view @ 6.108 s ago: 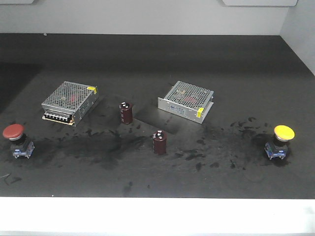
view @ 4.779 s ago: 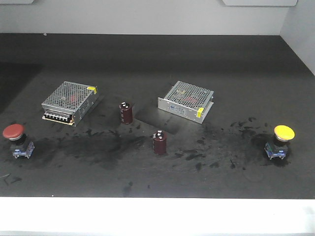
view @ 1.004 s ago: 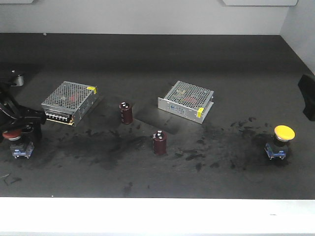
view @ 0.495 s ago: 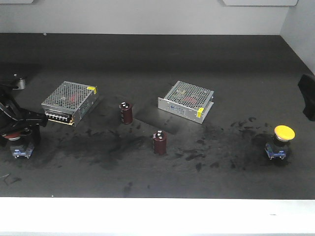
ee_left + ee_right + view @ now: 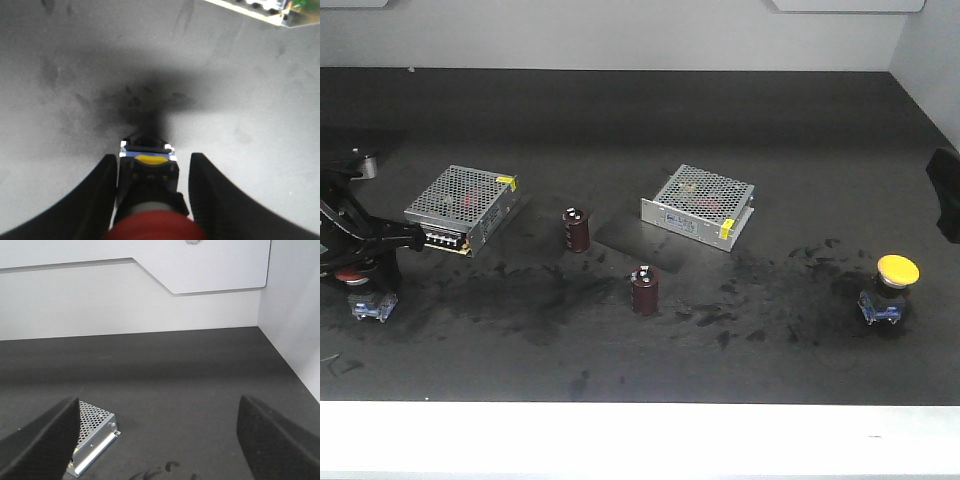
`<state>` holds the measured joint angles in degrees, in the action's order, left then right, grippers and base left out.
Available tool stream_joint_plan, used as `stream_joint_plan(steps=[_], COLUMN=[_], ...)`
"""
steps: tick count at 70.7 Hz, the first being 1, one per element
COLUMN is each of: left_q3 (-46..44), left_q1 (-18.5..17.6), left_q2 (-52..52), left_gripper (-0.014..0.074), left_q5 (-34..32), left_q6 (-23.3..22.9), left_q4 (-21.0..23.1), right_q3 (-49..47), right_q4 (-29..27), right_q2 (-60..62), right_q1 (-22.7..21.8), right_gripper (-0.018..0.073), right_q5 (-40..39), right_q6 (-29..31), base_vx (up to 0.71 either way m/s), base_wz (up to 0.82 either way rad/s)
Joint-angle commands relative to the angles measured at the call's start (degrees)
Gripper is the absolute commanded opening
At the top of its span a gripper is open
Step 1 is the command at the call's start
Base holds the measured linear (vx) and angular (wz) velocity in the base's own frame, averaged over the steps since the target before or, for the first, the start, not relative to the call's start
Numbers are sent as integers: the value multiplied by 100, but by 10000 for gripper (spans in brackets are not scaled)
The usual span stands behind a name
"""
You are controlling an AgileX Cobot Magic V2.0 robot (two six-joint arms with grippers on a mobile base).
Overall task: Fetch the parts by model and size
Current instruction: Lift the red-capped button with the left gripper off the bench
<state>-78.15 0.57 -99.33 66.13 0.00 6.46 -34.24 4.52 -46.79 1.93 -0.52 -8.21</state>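
Black table [image 5: 620, 110] is carrying everything. Two perforated metal boxes are sitting mid-table, one left [image 5: 462, 208], one right [image 5: 700, 206]. My left claw [image 5: 153, 156] is straddling the red mushroom-cap switch [image 5: 150, 185] near the table's left edge, fingers flanking its black-and-blue base. I'm clamping it. My right claw [image 5: 159, 405] is hanging spread wide over the right side, gripping nothing. Two dark red capacitors are standing upright near centre, rear one [image 5: 577, 230], front one [image 5: 644, 289]. Yellow mushroom-cap switch [image 5: 890, 290] is sitting upright far right, apart from my right claw.
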Motion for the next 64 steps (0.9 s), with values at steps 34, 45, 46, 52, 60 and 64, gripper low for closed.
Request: stream_joint_plan(steps=[34,45,46,52,60,64], left_q3=[838,1680,1716,2150,2652,2910], left_q1=[-121,-121,-121,-121,-121,-121], left_q2=[2287,3242,3287,3862,4497,4782], left_gripper=[-6,-6,-6,-6,-6,-5], left_q5=[-1540,-2309,-2372,-2719,-3041,-3171], left_q6=[-39,135,145,262,342,397], left_q4=[-646,-646,-646,-646,-646,-646], right_q3=[-199,-199,-199,-199,-194,-194], right_q4=[12,12,12,12,12,12], right_q2=[15,15,15,15,15,15], right_q1=[-38,-38,-38,-38,-38,-38], right_gripper=[594,594,594,594,594,594], right_q5=[-449,-449,-449,-449,-449,-449], right_q6=[36,36,36,36,36,36], base_vx=[0,0,0,0,0,0], base_wz=[0,0,0,0,0,0])
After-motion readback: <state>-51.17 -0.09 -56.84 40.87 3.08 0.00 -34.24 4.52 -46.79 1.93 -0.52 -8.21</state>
